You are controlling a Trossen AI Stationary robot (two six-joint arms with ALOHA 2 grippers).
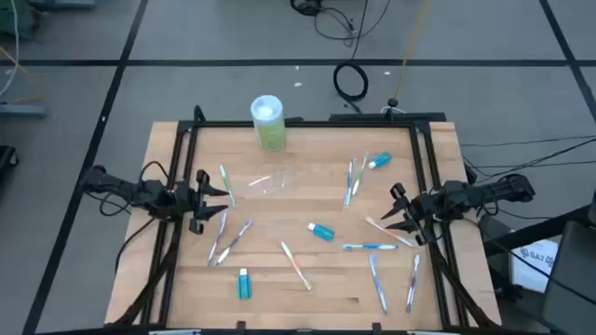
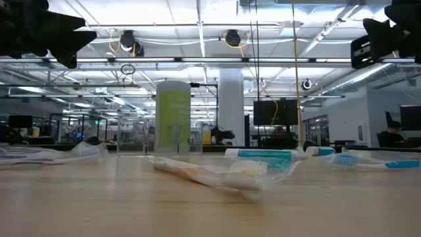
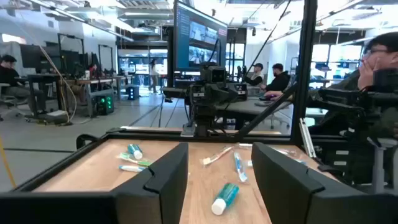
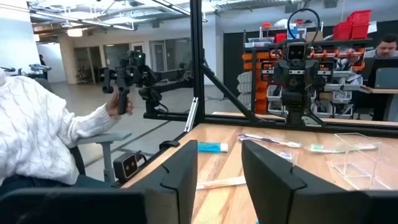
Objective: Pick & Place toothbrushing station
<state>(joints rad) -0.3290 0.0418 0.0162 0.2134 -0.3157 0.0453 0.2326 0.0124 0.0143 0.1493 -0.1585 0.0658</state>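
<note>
The clear plastic box-shaped holder stands on the wooden table, far of centre; it also shows in the right wrist view (image 4: 357, 158). Slim toothbrushes lie scattered flat: three at the left (image 1: 224, 183), a pair at the far right (image 1: 354, 180), others near the middle (image 1: 296, 265) and at the near right (image 1: 377, 279). Three blue white-capped tubes lie at the far right (image 1: 379, 163), the centre (image 1: 321, 231) and the near left (image 1: 244, 284). My left gripper (image 1: 212, 200) is open over the table's left side. My right gripper (image 1: 399, 214) is open over the right side. Both are empty.
A tall green container with a white lid (image 1: 268, 121) stands at the table's far edge. A black frame (image 1: 307, 123) runs along the table's far, left and right sides. People sit beyond the table in both wrist views.
</note>
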